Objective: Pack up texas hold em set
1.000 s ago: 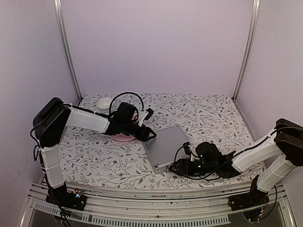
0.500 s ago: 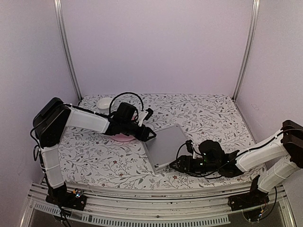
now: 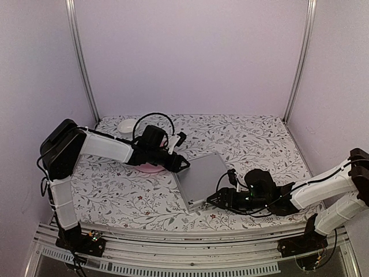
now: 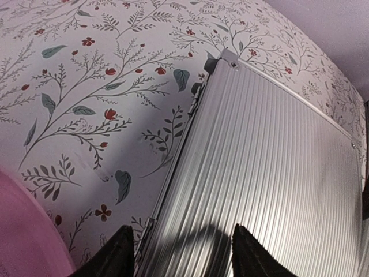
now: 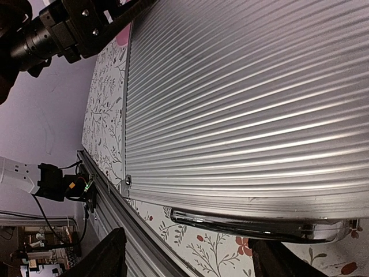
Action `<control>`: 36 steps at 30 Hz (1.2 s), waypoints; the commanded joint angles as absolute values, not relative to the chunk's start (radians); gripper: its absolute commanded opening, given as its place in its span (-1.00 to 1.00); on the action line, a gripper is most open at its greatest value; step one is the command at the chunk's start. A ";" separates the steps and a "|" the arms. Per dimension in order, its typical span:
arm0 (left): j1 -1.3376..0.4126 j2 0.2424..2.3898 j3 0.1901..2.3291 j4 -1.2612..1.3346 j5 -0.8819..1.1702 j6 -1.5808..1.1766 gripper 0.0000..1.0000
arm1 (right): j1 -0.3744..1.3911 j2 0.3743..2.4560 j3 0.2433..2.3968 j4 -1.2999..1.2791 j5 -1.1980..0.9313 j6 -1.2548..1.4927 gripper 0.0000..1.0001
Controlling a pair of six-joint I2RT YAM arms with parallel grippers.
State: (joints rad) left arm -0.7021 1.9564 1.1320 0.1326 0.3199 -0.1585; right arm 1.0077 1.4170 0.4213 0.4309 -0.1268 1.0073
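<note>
Top external: case (image 3: 200, 176) is closed, so you can't see contents. Pink plate (image 3: 151, 168) sits mostly under left gripper (image 3: 183, 164). Right gripper (image 3: 212, 200) is at the handle (image 5: 253, 226). Both have fingers spread, unclenched.

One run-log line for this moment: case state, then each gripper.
flat silver ribbed metal case: closed, lying on table | left gripper: open over its left edge | right gripper: open at its handle

Closed silver case (image 3: 200, 176) on floral table (image 3: 259, 138)
</note>
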 commanded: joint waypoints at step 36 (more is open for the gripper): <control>-0.745 1.979 1.102 0.077 0.364 -0.192 0.07 | 1.004 1.384 0.429 0.537 -0.062 1.078 0.46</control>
State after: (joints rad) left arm -0.7052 1.9564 1.1301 0.1371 0.3042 -0.1684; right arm 1.0077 1.4147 0.4213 0.4419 -0.1093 1.0779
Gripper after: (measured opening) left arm 0.540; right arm 0.731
